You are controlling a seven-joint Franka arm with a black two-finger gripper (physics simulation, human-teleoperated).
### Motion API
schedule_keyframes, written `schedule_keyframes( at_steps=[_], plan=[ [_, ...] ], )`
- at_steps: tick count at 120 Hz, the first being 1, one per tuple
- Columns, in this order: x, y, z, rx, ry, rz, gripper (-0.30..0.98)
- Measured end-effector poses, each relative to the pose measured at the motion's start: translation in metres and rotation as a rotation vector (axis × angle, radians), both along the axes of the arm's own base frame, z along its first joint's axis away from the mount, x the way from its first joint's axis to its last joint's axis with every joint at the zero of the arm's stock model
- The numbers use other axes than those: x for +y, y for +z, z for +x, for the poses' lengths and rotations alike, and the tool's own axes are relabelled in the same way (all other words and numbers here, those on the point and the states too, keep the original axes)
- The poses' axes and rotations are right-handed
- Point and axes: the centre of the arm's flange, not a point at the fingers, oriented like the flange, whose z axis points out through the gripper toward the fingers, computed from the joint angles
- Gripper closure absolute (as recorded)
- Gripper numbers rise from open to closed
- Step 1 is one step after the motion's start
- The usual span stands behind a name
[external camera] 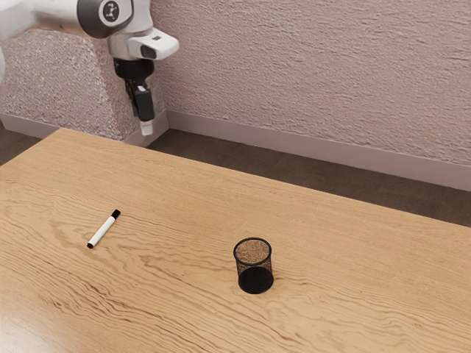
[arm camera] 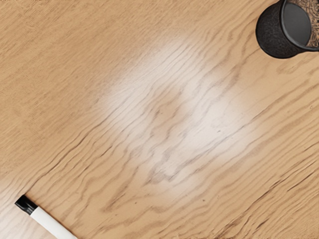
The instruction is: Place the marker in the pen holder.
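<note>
One marker, lying on table, well apart from holder. Wrist view: marker's plain end cut off by frame, black cap in sight; holder also cut off. Exterior view: full marker visible, arm partly out of frame. Long axis slants; cap points toward table's far edge and exterior view's right. Holder upright, mouth up. Gripper raised, pointing down, marker not in grasp; released or clenched, cannot tell.

Marker, white with black ends, lies flat on the counter, well apart from the pen holder, a black mesh cylinder standing upright.
</note>
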Motion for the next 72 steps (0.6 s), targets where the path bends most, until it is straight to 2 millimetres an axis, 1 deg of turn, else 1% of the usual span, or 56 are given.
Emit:
schedule_keyframes(
  at_steps=[19,28,36,40,48,52,56,72],
  plan=[
    [0.000,0.000,-0.001,0.007,-0.042,-0.002,0.00],
    [0.007,-0.001,-0.001,0.011,-0.041,-0.002,0.00],
    [0.030,-0.009,-0.001,0.021,0.022,-0.004,0.00],
    [0.046,-0.022,-0.001,0.030,0.066,-0.010,0.00],
    [0.086,-0.043,0.001,0.034,0.159,-0.016,0.00],
    [0.100,-0.055,0.004,0.040,0.195,-0.017,0.00],
    [0.108,-0.066,0.008,0.043,0.221,-0.016,0.00],
    [0.136,-0.091,0.017,0.029,0.304,-0.007,0.00]
  ],
)
